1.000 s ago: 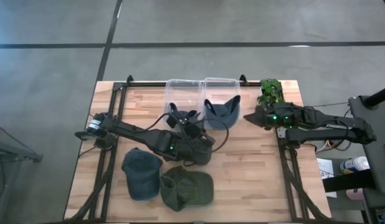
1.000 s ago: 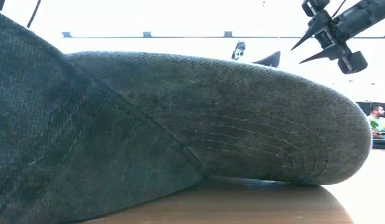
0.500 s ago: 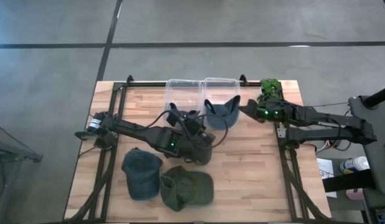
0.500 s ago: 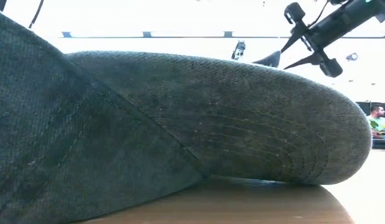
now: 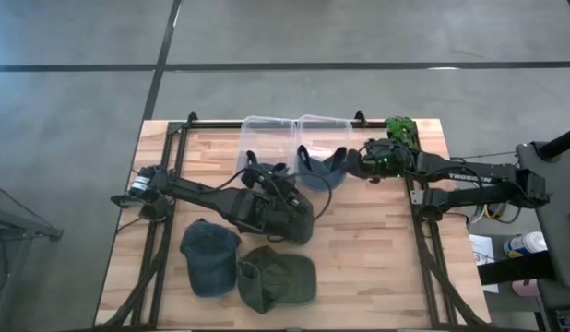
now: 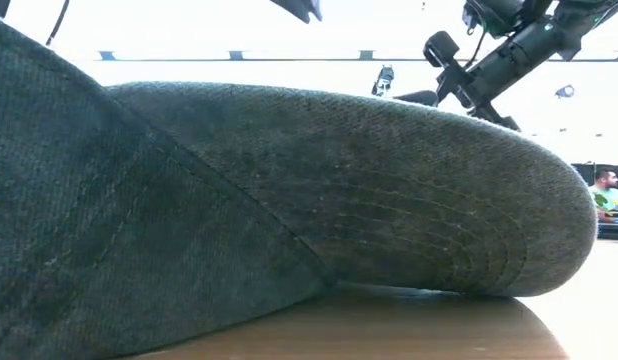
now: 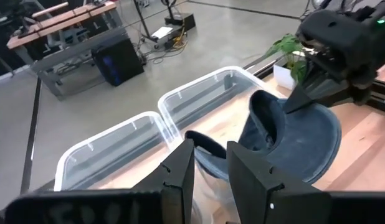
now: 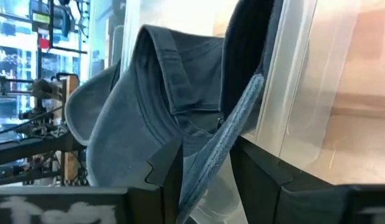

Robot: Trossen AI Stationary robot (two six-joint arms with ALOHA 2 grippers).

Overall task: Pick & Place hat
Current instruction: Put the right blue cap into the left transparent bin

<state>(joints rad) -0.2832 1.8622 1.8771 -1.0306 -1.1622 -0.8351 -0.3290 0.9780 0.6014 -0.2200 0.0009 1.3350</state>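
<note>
Biggest thing first: the wooden table [image 5: 377, 249] has two clear plastic bins [image 5: 296, 138] side by side at its far edge. A blue denim cap [image 5: 320, 169] is draped over the near wall of the right-hand bin, half in and half out, brim hanging toward the table. Two more hats lie at the near side, a blue cap [image 5: 209, 256] and an olive green cap [image 5: 278, 277] touching it. The olive one fills nearly the whole low view.

The right gripper [image 5: 355, 164] is at the denim cap's right edge. In its wrist view the fingers [image 8: 164, 168] straddle a fold of the fabric [image 8: 180, 124] with a clear gap around it, so the jaws are parted and not clamped yet. The left gripper [image 5: 265, 178] sits well above the cap, off to the other side. Its two fingers [image 7: 180, 177] stand a little apart with nothing between them.

What I'd worry about:
- The cap is only balanced on the bin wall, so a nudge from the right gripper before it closes could tip it back onto the table or drop it fully inside.
- Pinching only that thin fold could let the fabric slip out on the lift.
- The bin looks light, so catching its wall could drag it along.
- The right gripper is at the cap with the left one higher up nearby, so a collision looks possible.

A small potted plant [image 5: 401, 129] sits near the right arm.
</note>
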